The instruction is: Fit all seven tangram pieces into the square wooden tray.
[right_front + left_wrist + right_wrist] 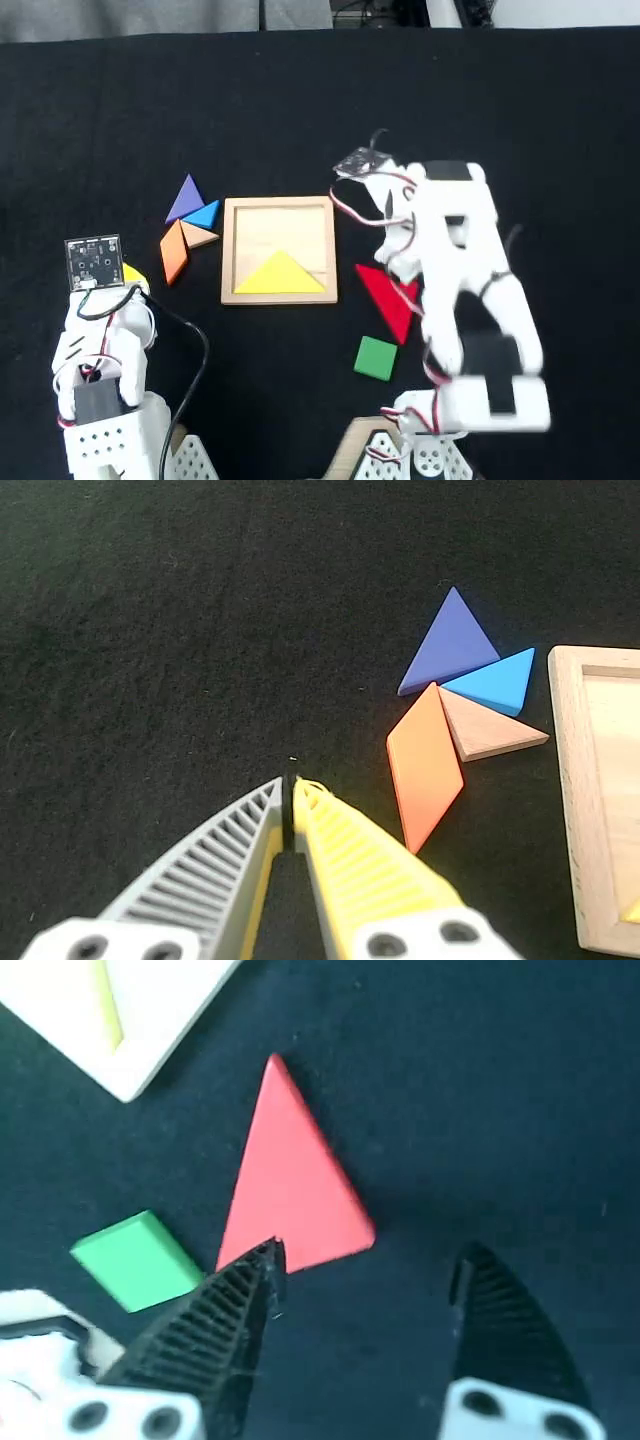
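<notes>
Work surface: a black, felt-like cloth covering the table.

Tray: square, pale wood, raised rim, lying flat at mid-table. One piece is seated in it: a large yellow triangle, its long edge along the rim nearest the arms. The rest of the floor is bare wood.

Pieces outside, on the left arm's side, clustered just beside the tray:
- purple triangle, smooth painted face
- blue triangle, smaller, touching the purple one
- plain wood triangle, unpainted, grain visible
- orange parallelogram, edge against the wood triangle

Pieces outside, on the right arm's side:
- red triangle, large, flat on the cloth, near the tray corner
- green square, thick, just beside the red triangle

Left gripper: one grey ribbed finger and one yellow one, pressed together with nothing between them, above bare cloth and well apart from the orange parallelogram.

Right gripper: black ribbed fingers spread wide, holding nothing, above the red triangle's short edge; one fingertip overlaps that edge.
</notes>
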Robot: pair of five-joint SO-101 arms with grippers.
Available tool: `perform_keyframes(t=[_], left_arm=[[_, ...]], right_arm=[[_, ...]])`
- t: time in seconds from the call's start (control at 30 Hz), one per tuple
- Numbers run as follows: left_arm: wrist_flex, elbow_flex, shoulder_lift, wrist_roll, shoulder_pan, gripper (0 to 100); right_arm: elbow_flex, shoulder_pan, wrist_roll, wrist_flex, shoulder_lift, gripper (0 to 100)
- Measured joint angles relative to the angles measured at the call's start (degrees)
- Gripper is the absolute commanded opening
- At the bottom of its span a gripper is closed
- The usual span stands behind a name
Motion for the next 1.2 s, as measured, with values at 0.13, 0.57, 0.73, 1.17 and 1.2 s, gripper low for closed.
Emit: perform_keyframes(t=[0.13, 0.57, 0.73, 1.17, 1.2], left_arm=[[0.0, 0.0, 0.0, 0.0, 0.0, 3], [0.0, 0.0, 0.0, 0.0, 0.0, 3], [0.0, 0.0, 0.0, 0.0, 0.0, 3], [0.0, 0.0, 0.0, 0.0, 0.0, 3], [0.0, 0.0, 0.0, 0.0, 0.0, 3]], right_arm=[[8.7, 0.0, -5.19, 0.09, -13.36, 19.6], [30.07, -8.18, -18.73, -5.27, -41.58, 22.5], [30.07, -8.44, -22.59, -5.8, -40.97, 42.6], [27.52, -8.44, -23.12, -13.54, -17.32, 43.1], [26.99, -8.44, -23.21, -14.24, -15.74, 43.1]])
